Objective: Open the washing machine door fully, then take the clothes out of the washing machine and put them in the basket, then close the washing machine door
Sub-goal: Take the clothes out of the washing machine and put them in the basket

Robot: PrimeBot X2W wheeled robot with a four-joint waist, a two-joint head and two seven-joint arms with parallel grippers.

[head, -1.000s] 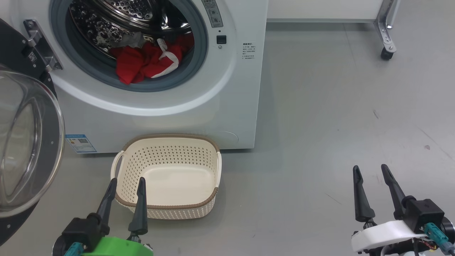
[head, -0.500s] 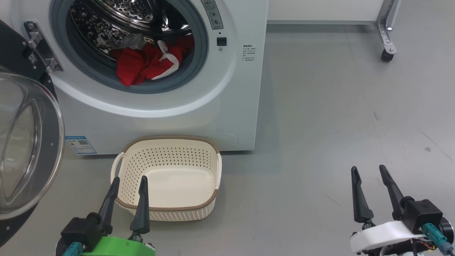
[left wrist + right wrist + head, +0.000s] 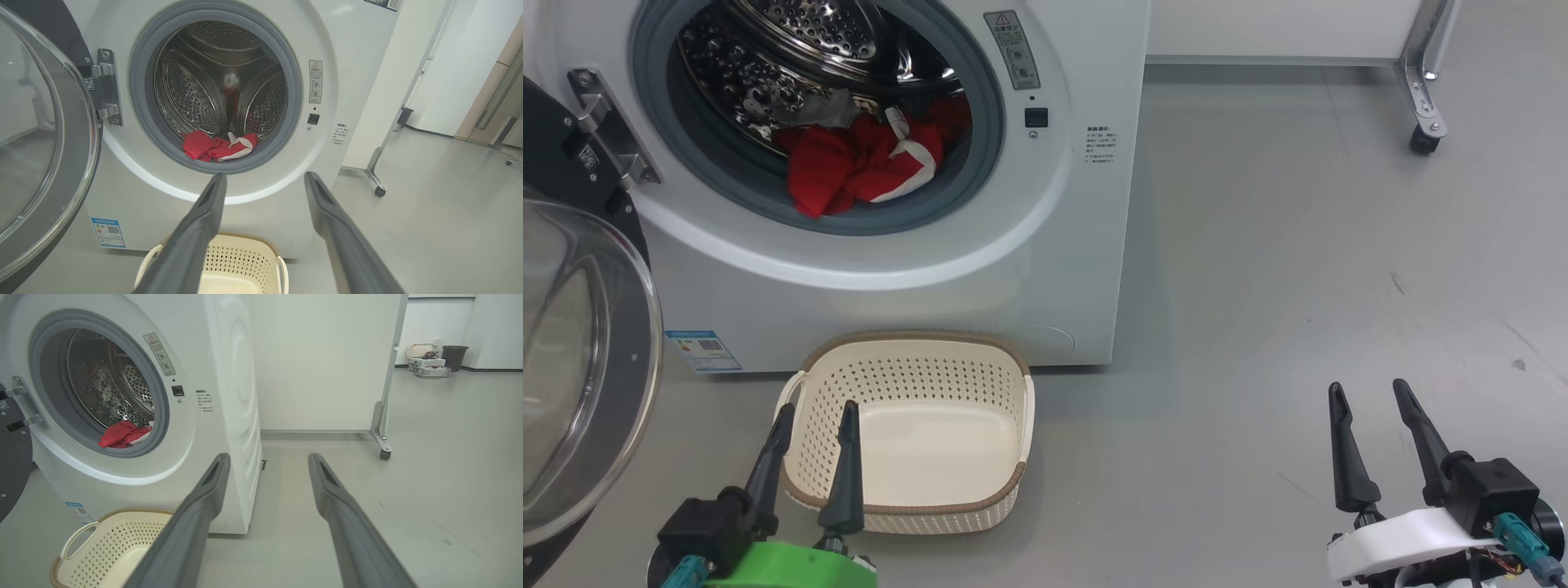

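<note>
Two grippers low in head view, fingers pointing up. Left gripper (image 3: 818, 408) at lower left: jaws spread wide, holding nothing; its fingertips (image 3: 849, 418) overlap the near-left corner of the basket (image 3: 915, 336) in that view, contact or not cannot be told. Right gripper (image 3: 1367, 386) at lower right over grey floor (image 3: 1298, 245): jaws likewise spread, holding nothing, well apart from basket and machine. Washing machine (image 3: 1045, 269) = white front-loader at upper left. Washing machine door (image 3: 572, 367) swung out to the left of the opening on its metal hinge (image 3: 605, 126); black rim w/ bulging clear glass, cut by left edge of frame. Opening uncovered: grey gasket (image 3: 984, 139) rings the perforated steel drum (image 3: 792, 33). Clothes (image 3: 858, 163) = red fabric w/ white trim, bunched at the bottom front of the drum, one red fold lapping onto the lower gasket; both grippers well apart from them. Basket on the floor just in front of the machine's base, below the opening, upright; cream perforated walls, brown rim, pale bottom in plain sight. Blue sticker (image 3: 703, 351) on lower left of machine front, just left of basket. Left wrist view: own fingers point at the lower rim of the opening, clothes just above the frame-left fingertip, basket rim between the fingers at bottom edge. Right wrist view: own fingers point past the machine's right front corner toward floor and white wall (image 3: 327, 355); wheeled metal leg (image 3: 1425, 106) near that wall, to the right of machine
</note>
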